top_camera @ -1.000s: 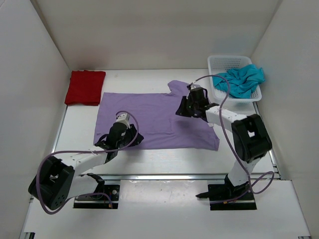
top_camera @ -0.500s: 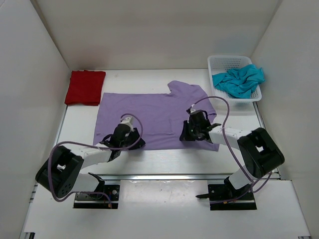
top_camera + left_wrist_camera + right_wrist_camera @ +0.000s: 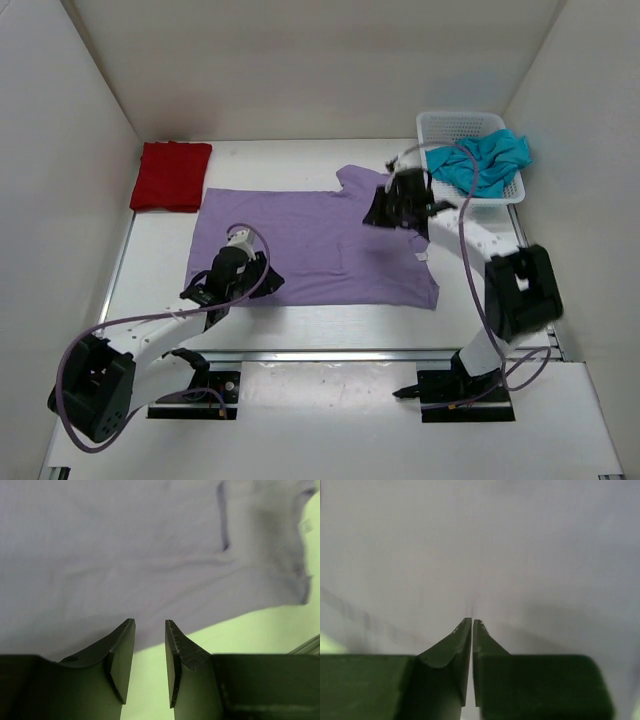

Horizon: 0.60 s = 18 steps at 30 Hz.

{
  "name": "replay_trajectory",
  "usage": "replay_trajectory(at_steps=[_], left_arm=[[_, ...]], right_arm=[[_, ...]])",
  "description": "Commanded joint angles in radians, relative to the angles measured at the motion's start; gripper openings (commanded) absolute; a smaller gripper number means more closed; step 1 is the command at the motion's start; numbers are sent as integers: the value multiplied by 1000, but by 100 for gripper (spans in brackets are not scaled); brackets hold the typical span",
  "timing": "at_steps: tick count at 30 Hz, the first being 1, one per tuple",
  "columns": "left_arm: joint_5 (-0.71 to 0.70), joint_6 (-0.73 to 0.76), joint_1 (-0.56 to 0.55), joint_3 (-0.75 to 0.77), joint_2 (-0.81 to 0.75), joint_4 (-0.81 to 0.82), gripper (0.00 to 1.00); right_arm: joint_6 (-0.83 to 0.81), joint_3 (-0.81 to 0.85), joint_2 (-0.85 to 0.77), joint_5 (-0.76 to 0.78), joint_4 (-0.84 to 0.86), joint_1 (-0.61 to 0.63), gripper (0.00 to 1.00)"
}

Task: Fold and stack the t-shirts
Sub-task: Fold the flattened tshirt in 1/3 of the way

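Observation:
The lavender t-shirt (image 3: 310, 245) lies spread flat mid-table. It fills the left wrist view (image 3: 125, 555) and the right wrist view (image 3: 480, 545). The red t-shirt (image 3: 172, 176) lies folded at the far left. The teal t-shirt (image 3: 490, 158) is crumpled in the basket. My left gripper (image 3: 255, 280) hangs at the lavender shirt's near hem, jaws a little apart and empty (image 3: 149, 630). My right gripper (image 3: 383, 212) is over the shirt's far right part near the sleeve, jaws pressed together (image 3: 472, 622), with no cloth seen between them.
A white mesh basket (image 3: 440, 120) stands at the far right corner. White walls close in the left, back and right. A metal rail (image 3: 330, 353) runs along the table's near edge, with both arm bases on its near side.
My right gripper went from the shirt's near right hem back to the far right part by the sleeve. My left gripper shifted slightly left along the near hem.

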Motion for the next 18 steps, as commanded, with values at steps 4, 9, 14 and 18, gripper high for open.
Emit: replay_trajectory(at_steps=[4,9,14,18], left_arm=[[49,20,3,82,32,78,42],[75,3,-11,48,60,119,41],[64,18,-25,45,86,130,41],[81,2,-25,35,107,147,41]], right_arm=[[-109,566,441,70,-11,-151,0],[-175,1188,844,147,-287,-186,14],[-180,1827,1201,176,-565,-209,34],[-168,1600,1120,165,-475,-231,42]])
